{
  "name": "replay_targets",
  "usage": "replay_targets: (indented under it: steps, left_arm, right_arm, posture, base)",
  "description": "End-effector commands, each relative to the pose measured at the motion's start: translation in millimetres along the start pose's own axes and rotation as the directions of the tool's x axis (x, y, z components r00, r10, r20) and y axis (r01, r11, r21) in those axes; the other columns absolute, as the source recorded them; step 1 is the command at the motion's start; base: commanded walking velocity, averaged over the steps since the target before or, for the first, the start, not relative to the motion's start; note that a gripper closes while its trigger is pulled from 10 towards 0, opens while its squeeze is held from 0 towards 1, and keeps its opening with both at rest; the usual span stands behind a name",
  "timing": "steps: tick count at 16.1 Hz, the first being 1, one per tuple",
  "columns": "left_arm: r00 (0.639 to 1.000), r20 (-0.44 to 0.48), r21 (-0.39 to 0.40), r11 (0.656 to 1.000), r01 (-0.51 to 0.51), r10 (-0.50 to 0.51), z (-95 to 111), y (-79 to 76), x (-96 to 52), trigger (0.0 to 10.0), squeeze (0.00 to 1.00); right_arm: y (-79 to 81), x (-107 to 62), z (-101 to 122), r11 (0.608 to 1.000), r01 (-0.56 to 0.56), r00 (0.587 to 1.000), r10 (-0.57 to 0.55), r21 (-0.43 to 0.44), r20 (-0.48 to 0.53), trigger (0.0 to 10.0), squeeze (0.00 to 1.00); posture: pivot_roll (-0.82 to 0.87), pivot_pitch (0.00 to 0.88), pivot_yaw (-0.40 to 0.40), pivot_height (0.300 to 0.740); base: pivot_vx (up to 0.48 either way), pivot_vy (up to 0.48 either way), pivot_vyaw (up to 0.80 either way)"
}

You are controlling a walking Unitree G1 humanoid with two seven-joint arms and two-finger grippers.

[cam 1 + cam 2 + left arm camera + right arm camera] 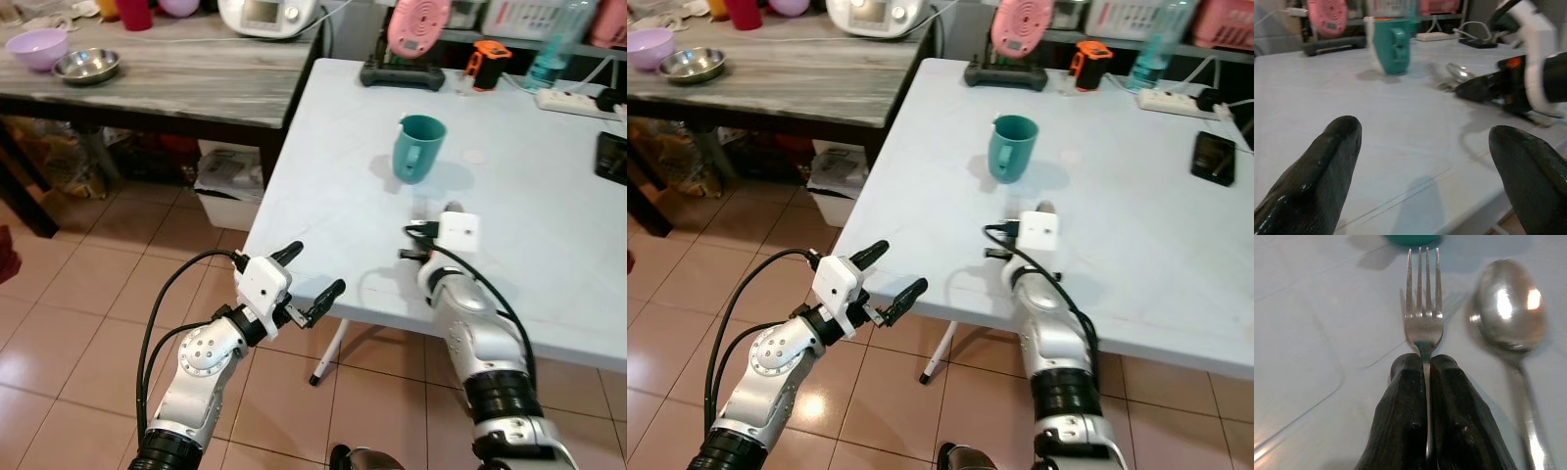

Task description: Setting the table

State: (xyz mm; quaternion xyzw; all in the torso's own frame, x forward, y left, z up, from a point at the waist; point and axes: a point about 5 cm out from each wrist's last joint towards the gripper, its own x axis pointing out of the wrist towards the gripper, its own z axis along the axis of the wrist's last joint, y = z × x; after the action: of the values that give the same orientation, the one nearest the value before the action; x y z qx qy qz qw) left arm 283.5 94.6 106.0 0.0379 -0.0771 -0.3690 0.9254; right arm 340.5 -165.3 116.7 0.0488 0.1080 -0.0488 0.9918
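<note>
A teal mug (419, 147) stands upright on the white table (323, 196). Just in front of it, my right gripper (1423, 363) is shut on the handle of a metal fork (1423, 308), whose tines point at the mug and lie low over the tabletop. A metal spoon (1511, 303) lies on the table right beside the fork, apart from the fingers. My left gripper (315, 269) hovers open and holds nothing at the table's front left corner. In the left wrist view it faces across the tabletop towards the mug (1392, 49).
At the table's far edge are a pink appliance (416, 29), an orange tool (485, 61), a power strip (573, 100) and a black phone (612, 157). A dark side table on the left holds a purple bowl (37, 47) and a steel bowl (86, 66). A white bin (227, 191) stands on the tiled floor.
</note>
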Motion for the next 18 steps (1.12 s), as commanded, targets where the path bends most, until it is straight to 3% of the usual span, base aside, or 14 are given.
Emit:
replay_targets:
  steps: [1, 2, 3, 4, 5, 7, 10, 14, 18]
  left_arm:
    - [0.998, -0.001, -0.014, 0.998, -0.060, 0.060, 0.1, 8.5, -1.0, 10.0, 0.00]
    - [0.994, -0.006, -0.015, 0.994, -0.106, 0.106, -0.4, 13.0, -1.2, 10.0, 0.00]
    - [0.985, -0.016, -0.033, 0.985, -0.172, 0.171, -1.6, 19.6, -1.2, 10.0, 0.00]
    - [0.975, -0.020, -0.040, 0.974, -0.222, 0.221, -2.2, 25.0, -1.7, 10.0, 0.00]
    - [0.960, -0.025, -0.047, 0.959, -0.278, 0.278, -2.4, 30.8, -1.9, 10.0, 0.00]
    - [0.935, -0.030, -0.067, 0.933, -0.354, 0.353, -1.0, 39.4, -1.8, 10.0, 0.00]
    - [0.877, -0.029, -0.128, 0.869, -0.479, 0.479, 1.8, 57.1, -6.1, 10.0, 0.00]
    - [0.881, -0.023, -0.127, 0.873, -0.471, 0.473, 1.8, 56.6, -4.5, 10.0, 0.00]
    - [0.884, -0.023, -0.134, 0.875, -0.466, 0.467, 2.1, 54.4, -0.3, 10.0, 0.00]
  right_arm:
    - [-5.4, -4.1, 13.6, 1.000, 0.023, 0.998, -0.024, 0.014, 0.066, 0.0, 0.00]
    - [-4.4, -7.7, 18.7, 0.999, 0.010, 0.995, -0.014, 0.037, 0.099, 0.0, 0.00]
    - [-3.0, -12.6, 22.3, 0.999, -0.003, 0.992, -0.002, 0.041, 0.127, 0.9, 0.00]
    - [-0.1, -17.9, 26.1, 0.999, -0.026, 0.987, 0.019, 0.038, 0.162, 7.1, 0.00]
    - [0.7, -23.2, 31.9, 0.999, -0.029, 0.978, 0.026, 0.015, 0.209, 10.0, 0.00]
    - [1.6, -31.0, 38.5, 0.999, -0.034, 0.966, 0.033, 0.000, 0.256, 10.0, 0.00]
    - [0.1, -36.1, 34.7, 1.000, -0.024, 0.968, 0.023, -0.001, 0.248, 10.0, 0.00]
    - [4.4, -39.7, 33.6, 0.999, -0.042, 0.966, 0.044, -0.011, 0.254, 10.0, 0.00]
    - [6.7, -40.2, 33.9, 0.999, -0.046, 0.964, 0.048, -0.013, 0.260, 10.0, 0.00]
  posture:
    - [-0.29, 0.121, -0.022, 0.740]
    - [-0.29, 0.121, -0.022, 0.740]
    - [-0.29, 0.121, -0.022, 0.740]
    - [-0.29, 0.121, -0.022, 0.740]
    - [-0.30, 0.123, -0.021, 0.740]
    - [-0.30, 0.124, -0.019, 0.740]
    - [-0.30, 0.121, -0.009, 0.740]
    - [-0.30, 0.118, -0.004, 0.740]
    - [-0.30, 0.114, 0.000, 0.740]
  base:
    - [0.000, 0.000, 0.00]
    - [0.000, 0.000, 0.00]
    - [0.000, 0.000, 0.00]
    - [0.000, 0.000, 0.00]
    - [0.000, 0.000, 0.00]
    - [0.000, 0.000, 0.00]
    - [0.000, 0.000, -0.26]
    - [0.000, 0.060, -0.75]
    - [0.000, 0.274, 0.00]
